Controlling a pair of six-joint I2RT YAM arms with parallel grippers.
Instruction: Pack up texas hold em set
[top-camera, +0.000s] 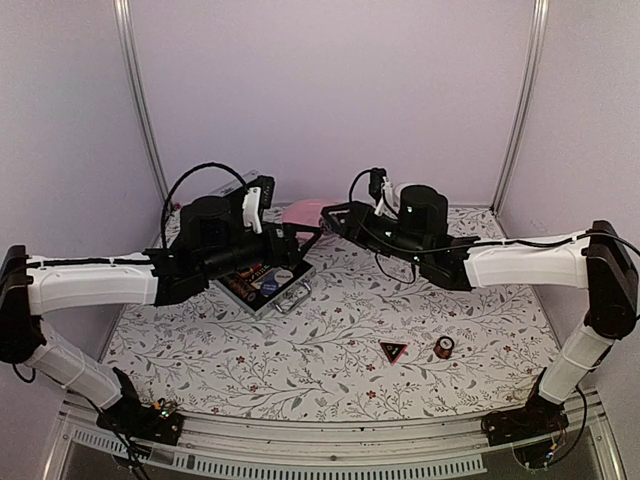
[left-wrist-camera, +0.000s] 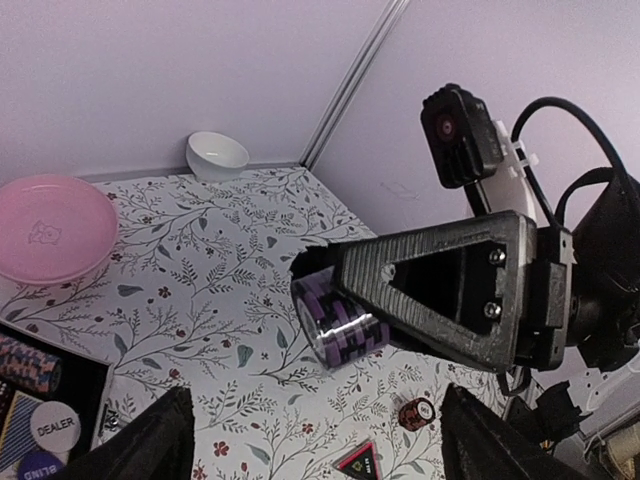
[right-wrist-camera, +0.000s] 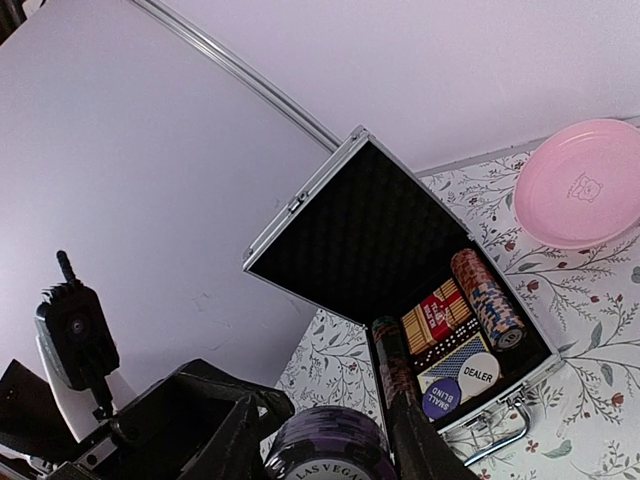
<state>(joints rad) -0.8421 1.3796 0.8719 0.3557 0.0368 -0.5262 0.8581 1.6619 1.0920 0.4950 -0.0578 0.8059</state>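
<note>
A counter (top-camera: 330, 330) covered in white cloth printed with leafy sprigs and small red flowers sits inside pale lilac walls braced by metal corner posts (top-camera: 140, 100).

Toward the counter's far left is a small silver case (right-wrist-camera: 400, 300). Its lid (right-wrist-camera: 345, 235) is propped up and tilted back, showing quilted black lining, and a metal handle (right-wrist-camera: 500, 440) hangs from its front. Inside, two chip stacks lie on their sides. One is red and blue (right-wrist-camera: 485, 295); the other is darker (right-wrist-camera: 395, 370) and sits along the opposite wall. Between them are a red card deck (right-wrist-camera: 435, 312) and a blue card deck (right-wrist-camera: 455, 360), with a white "DEALER" button (right-wrist-camera: 478, 375) and a purple "SMALL BLIND" button (right-wrist-camera: 442, 397) in front.

The right tool (right-wrist-camera: 325, 452) is just right of the case and raised off the cloth. It is pinching a stack of purple chips (left-wrist-camera: 340, 325) on its side, with "LAS VEGAS" readable on the face. The left tool (left-wrist-camera: 315, 398) hangs over the case's right edge with its fingers (left-wrist-camera: 150, 440) spread wide and nothing between them.

A pink plate (top-camera: 305, 212) rests just beyond the case's far right corner. A small white bowl (left-wrist-camera: 217, 155) sits farther back by the corner post. Well apart from the case, toward the near right, a black-and-red triangle (top-camera: 392, 351) lies flat with a short red chip stack (top-camera: 444, 347) just to its right.
</note>
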